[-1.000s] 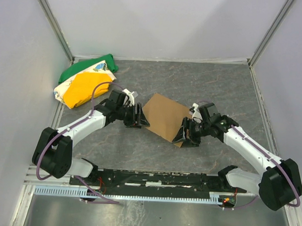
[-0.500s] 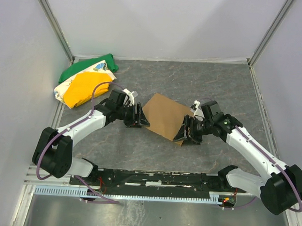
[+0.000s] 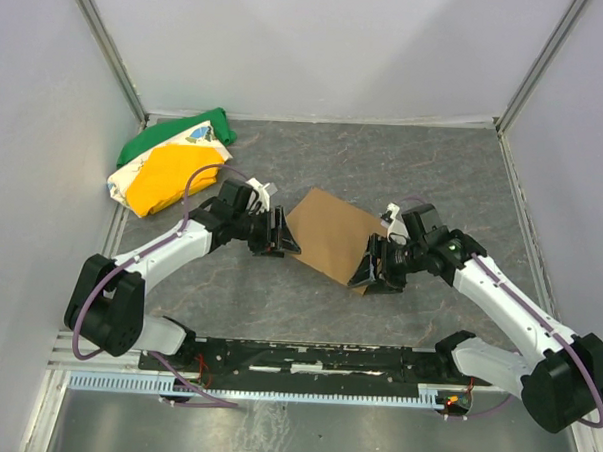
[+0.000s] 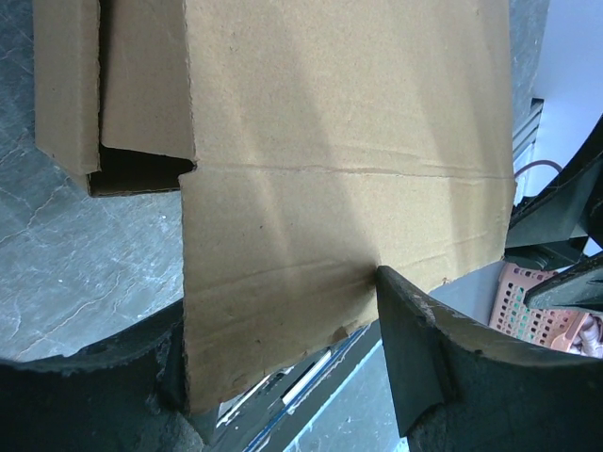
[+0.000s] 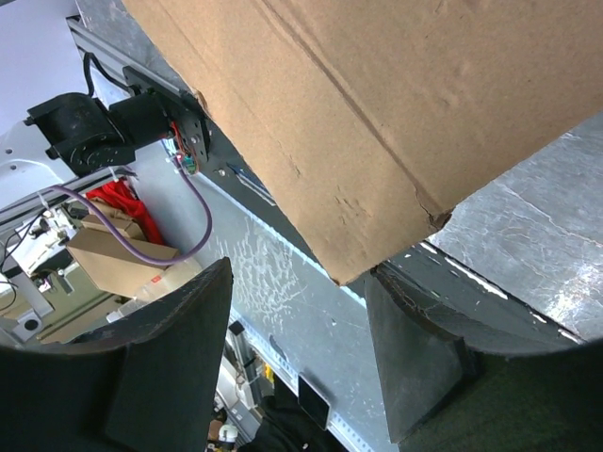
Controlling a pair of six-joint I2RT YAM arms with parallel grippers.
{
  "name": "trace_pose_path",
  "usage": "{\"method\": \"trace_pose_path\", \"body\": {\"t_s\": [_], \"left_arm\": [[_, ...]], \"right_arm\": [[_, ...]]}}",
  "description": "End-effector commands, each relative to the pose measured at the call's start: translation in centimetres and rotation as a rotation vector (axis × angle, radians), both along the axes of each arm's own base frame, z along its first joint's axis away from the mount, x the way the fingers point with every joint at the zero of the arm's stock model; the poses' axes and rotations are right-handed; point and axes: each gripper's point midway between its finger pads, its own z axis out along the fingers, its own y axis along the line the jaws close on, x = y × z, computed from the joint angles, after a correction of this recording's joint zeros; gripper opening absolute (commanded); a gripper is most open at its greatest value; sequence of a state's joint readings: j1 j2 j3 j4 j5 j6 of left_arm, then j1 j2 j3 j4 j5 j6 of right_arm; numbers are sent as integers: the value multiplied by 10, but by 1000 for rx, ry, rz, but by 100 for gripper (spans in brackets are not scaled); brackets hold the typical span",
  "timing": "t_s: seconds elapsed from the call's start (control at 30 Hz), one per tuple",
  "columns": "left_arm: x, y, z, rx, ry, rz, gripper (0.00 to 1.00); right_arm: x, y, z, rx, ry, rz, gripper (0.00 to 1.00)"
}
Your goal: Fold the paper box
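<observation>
At the near side of the desk [image 3: 278, 295], the right hand [image 3: 375, 267] is seen at the near right corner of the paper box [image 3: 329, 232]. Its jaws are held wide apart, the corner is placed between the fingers, close to one of them, and nothing is gripped. Slightly farther back, the left hand [image 3: 278, 232] is set against the box's left edge, likewise spread wide, with a brown flap lying across the gap but not pinched. The box is found mid-desk, between both hands. At the far left, a green, yellow and white cloth bundle [image 3: 174, 160] is seen, well apart from the box
</observation>
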State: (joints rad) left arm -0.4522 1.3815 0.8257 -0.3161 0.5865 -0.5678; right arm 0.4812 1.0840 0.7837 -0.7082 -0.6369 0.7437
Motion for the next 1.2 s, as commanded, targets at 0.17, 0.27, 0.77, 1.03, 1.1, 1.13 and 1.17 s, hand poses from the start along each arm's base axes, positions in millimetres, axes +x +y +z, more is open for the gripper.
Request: {"method": "trace_pose_path", "body": {"t_s": [0.17,0.27,0.77,1.03,1.1,1.13,1.17], "left_arm": [[-7,-6,5,-25,-32,-78,67],[-9,-5,3,-22,-30,-78,67],[-13,-3,-5,-21,-15,-74,67],[-13,-10,10,-87,-45,-70,67],[-11,-8,11,-71,-53,-65,67],[-10,-7,11,-62,-53,-62,67],[-10,-7,10,-57,-54,-61,67]], "right_arm": [[0,-2,6,2,-56,31,66],[-1,-3,4,-4,-53,32,66],[-4,0,-16,15,-8,29,66],[3,-16,-18,-81,-114,10,70],[7,-30,-22,-171,-143,-9,70],[7,-34,-24,-195,-145,-9,71],[8,-35,-24,-209,-143,-9,70]]}}
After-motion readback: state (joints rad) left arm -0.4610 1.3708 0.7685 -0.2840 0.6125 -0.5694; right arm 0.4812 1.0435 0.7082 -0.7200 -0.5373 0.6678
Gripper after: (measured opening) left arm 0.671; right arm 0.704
